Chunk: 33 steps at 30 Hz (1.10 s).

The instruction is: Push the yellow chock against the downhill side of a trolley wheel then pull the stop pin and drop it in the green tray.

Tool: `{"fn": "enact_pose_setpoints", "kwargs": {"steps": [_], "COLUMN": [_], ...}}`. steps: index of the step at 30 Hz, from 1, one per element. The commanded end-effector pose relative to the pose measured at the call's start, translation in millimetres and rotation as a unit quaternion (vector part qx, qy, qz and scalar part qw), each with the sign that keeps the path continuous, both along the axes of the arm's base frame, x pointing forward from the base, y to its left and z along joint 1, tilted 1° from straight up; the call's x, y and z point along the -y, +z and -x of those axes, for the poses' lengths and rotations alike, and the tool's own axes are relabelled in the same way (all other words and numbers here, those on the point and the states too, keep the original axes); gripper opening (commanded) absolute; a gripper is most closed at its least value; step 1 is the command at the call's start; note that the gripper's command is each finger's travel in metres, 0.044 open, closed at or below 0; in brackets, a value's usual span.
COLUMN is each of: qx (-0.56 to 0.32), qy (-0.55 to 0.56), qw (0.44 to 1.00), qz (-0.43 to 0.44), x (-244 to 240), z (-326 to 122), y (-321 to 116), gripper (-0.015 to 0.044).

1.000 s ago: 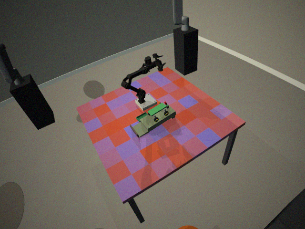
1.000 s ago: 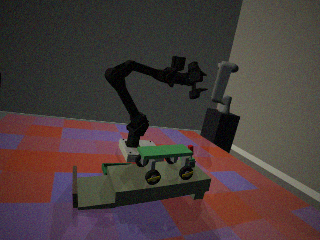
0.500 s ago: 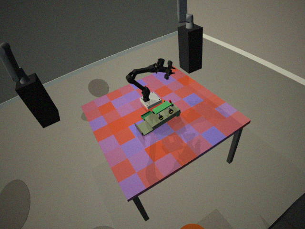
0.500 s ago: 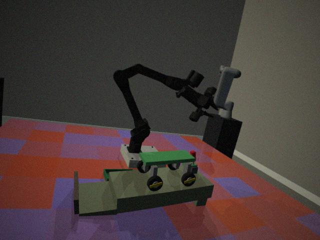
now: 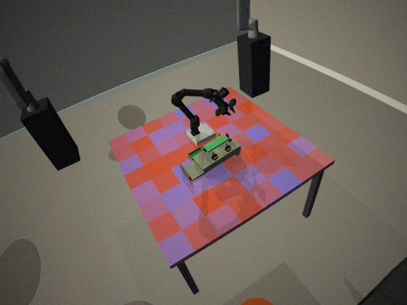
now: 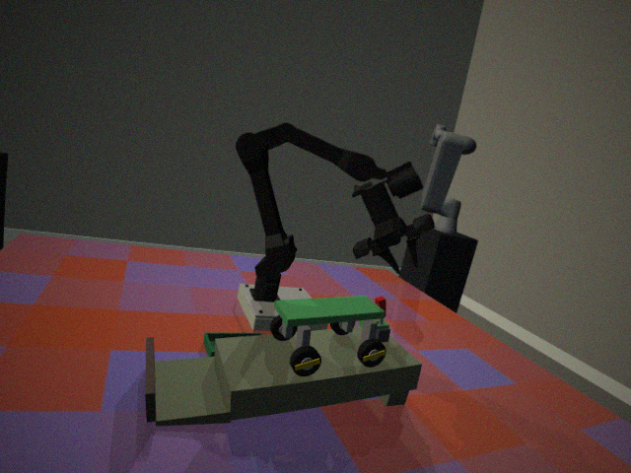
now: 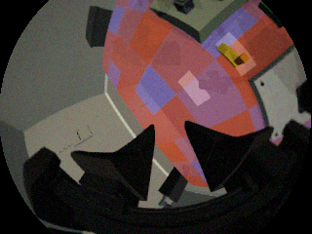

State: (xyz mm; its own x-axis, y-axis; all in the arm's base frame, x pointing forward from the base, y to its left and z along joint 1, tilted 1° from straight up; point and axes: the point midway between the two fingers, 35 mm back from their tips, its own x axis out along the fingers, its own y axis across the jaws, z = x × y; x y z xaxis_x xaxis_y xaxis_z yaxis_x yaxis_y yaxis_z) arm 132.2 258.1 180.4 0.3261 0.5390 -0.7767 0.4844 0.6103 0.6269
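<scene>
Our trolley, green on top with dark wheels, stands upright on the ramp. At its uphill end we see the red-headed stop pin in place. The yellow chock lies on the table, off the ramp and between it and the arm's pale base, its orange handle turned toward that base. So we have no wheel chocked. The green tray sits just beside the ramp, on the arm's side, toward the downhill end.

Farther out, our black arm reaches past the uphill end. Its pincer hangs above the table, tilted downward, well apart from trolley, pin and chock. We have its fingers partly open, with nothing between them. Beyond the table, dark pedestals carry grey arms.
</scene>
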Motion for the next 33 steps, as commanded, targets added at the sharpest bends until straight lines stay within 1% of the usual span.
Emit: {"fn": "enact_pose_setpoints", "kwargs": {"steps": [1, 7, 12, 14, 22, 33], "qx": [-0.064, -0.162, -0.238, -0.257, -0.26, -0.26], "qy": [-0.084, -0.224, -0.34, -0.37, -0.374, -0.374], "qw": [0.993, 0.954, 0.894, 0.874, 0.872, 0.872], "qz": [0.045, 0.114, 0.166, 0.179, 0.18, 0.18], "x": [26, 73, 113, 123, 124, 123], "z": [-13, -24, -23, -21, -21, -24], "y": [-17, -39, -49, -50, -53, -87], "gripper": [0.019, 0.019, 0.019, 0.019, 0.019, 0.019]}}
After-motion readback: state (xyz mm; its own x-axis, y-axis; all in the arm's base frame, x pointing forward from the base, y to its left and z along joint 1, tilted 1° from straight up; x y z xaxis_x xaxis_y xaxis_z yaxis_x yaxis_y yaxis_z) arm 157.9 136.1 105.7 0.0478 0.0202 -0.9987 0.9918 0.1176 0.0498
